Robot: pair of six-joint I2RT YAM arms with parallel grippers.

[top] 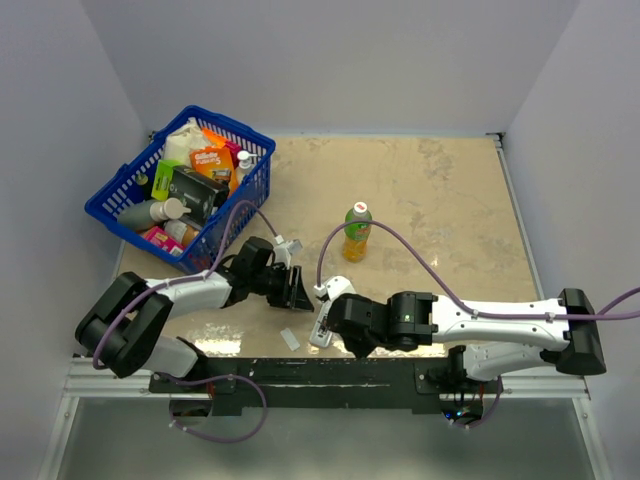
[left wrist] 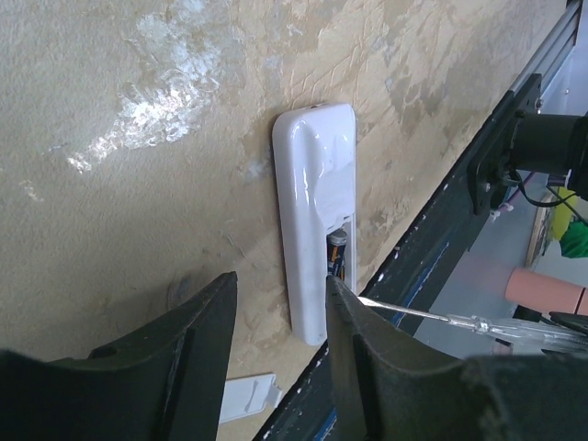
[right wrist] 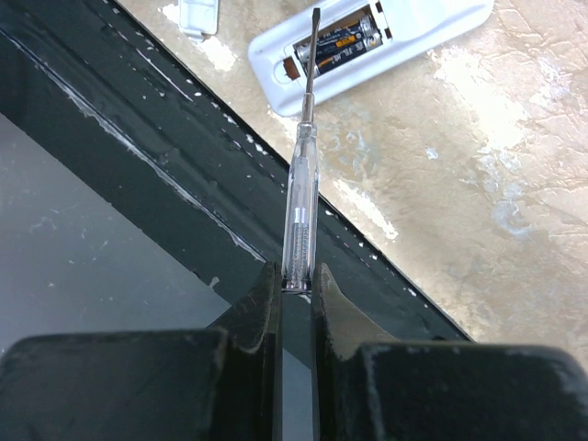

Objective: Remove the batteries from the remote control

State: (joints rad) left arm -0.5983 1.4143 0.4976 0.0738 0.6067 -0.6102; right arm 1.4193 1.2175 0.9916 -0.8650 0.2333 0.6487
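The white remote control lies face down near the table's front edge, its battery recess open. Dark batteries with orange print sit inside the recess; they also show in the left wrist view. My left gripper is open, its fingers straddling the remote's near end, which lies closer to the right finger. My right gripper is shut on a clear-handled screwdriver, whose tip is over the remote's edge, past the recess. In the top view the remote lies between the left gripper and the right gripper.
A small flat white cover piece lies by the front edge, left of the remote. A green and orange bottle stands behind the remote. A blue basket of goods fills the back left. The black front rail runs beside the remote.
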